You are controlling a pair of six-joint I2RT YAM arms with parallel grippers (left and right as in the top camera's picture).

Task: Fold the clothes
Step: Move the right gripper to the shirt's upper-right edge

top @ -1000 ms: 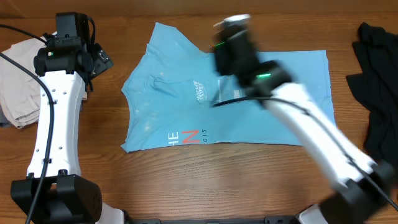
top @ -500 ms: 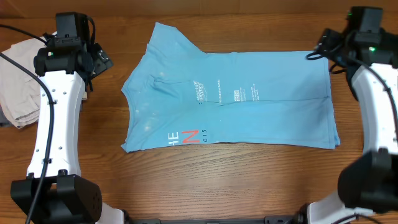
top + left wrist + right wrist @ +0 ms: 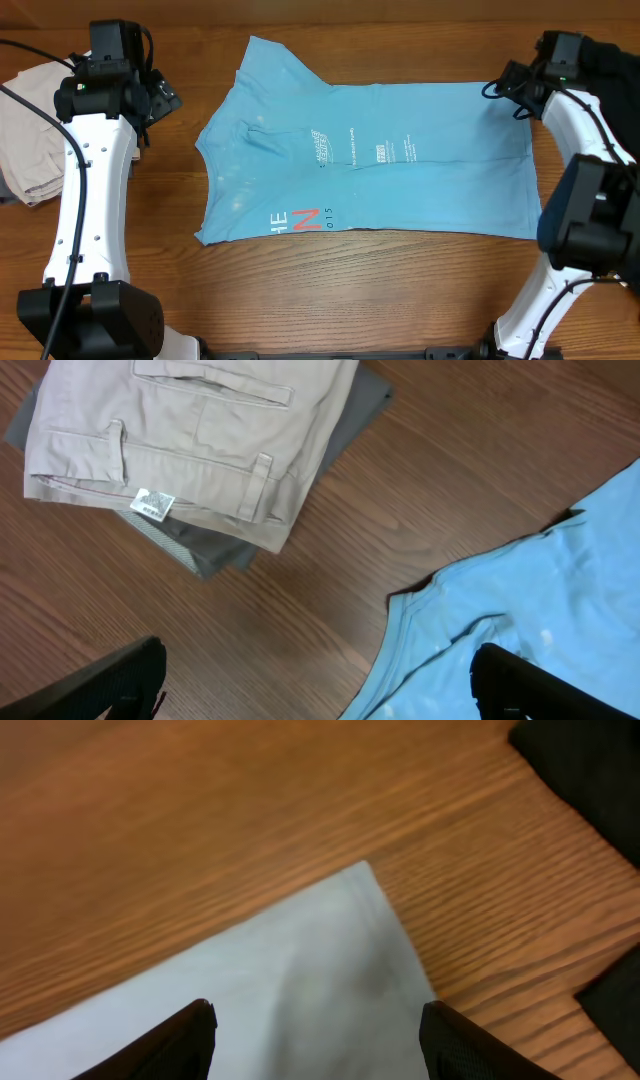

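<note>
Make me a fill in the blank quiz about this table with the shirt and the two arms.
The T-shirt spread on the table is light ___.
The beige trousers lie on a ___ garment.
The right gripper is above a ___ of the T-shirt.
The left gripper has its jaws ___.
Missing words: blue; grey; corner; open.

wooden table (image 3: 400, 290) | centre: blue T-shirt (image 3: 400, 190), flat | left: trousers (image 3: 190, 430) on grey cloth (image 3: 200, 550) | right: black cloth (image 3: 590, 760)

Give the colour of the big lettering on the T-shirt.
Red and white lettering on the T-shirt, clearest in the overhead view.
</note>
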